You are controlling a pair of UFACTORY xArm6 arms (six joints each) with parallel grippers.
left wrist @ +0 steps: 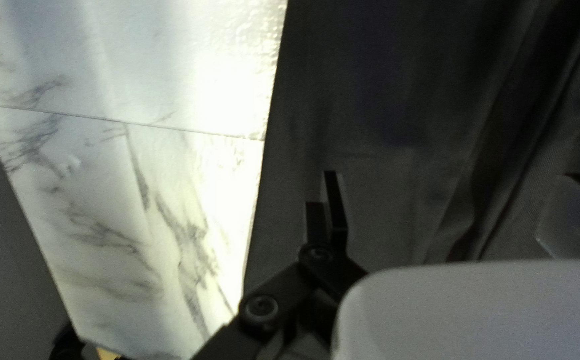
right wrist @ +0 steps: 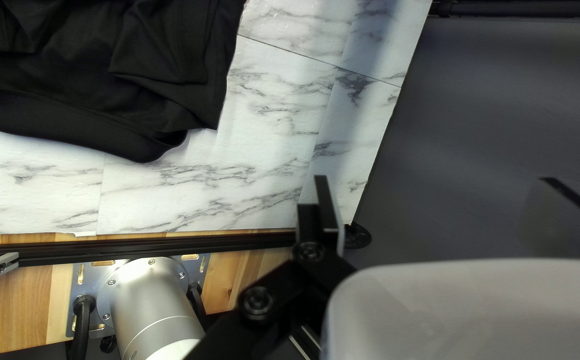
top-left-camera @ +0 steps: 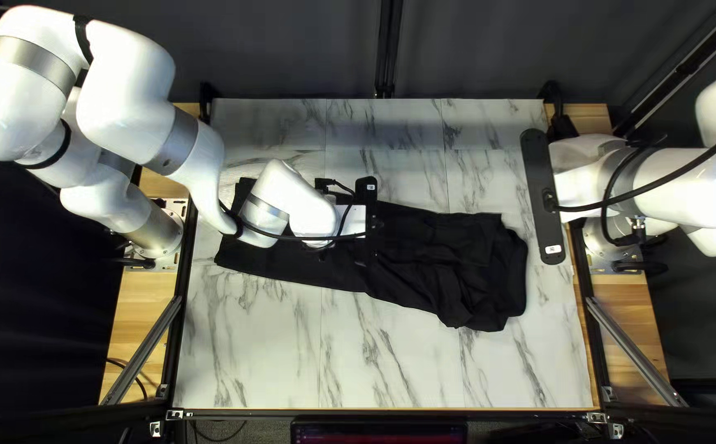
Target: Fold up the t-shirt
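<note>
T-shirt (top-left-camera: 440, 263): black, matte cloth, laid lengthwise on the table (top-left-camera: 247, 353) from left of centre to right of centre in the top left view. Long, tapering outline, wider and bunched at its right end, with overlapping creases and a rounded band of smooth trim. Lower edge slants down toward the right.

Marbled tabletop space: a broad white, grey-veined strip below the shirt in the top left view, another strip above it; a narrower margin separates the shirt's right end from the right edge.

Left gripper (top-left-camera: 371, 205): above the middle of the shirt. In its wrist view the two fingers stand spread, with dark fabric, probably the shirt close up, ahead of and between them; glossy marble beside it catches a strong glare.

Right gripper (top-left-camera: 544, 197): over the table's right edge, well apart from the shirt. Its fingers stand spread. In its wrist view the shirt's banded end lies ahead and to one side, and a silver cylindrical arm base (right wrist: 156, 313) stands beside the gripper.

Surround: pale wooden boards (top-left-camera: 145, 329) at both sides, black metal rails, dark curtain (top-left-camera: 275, 49) along the top of the frame, lit monitor (top-left-camera: 378, 433) at bottom centre.
</note>
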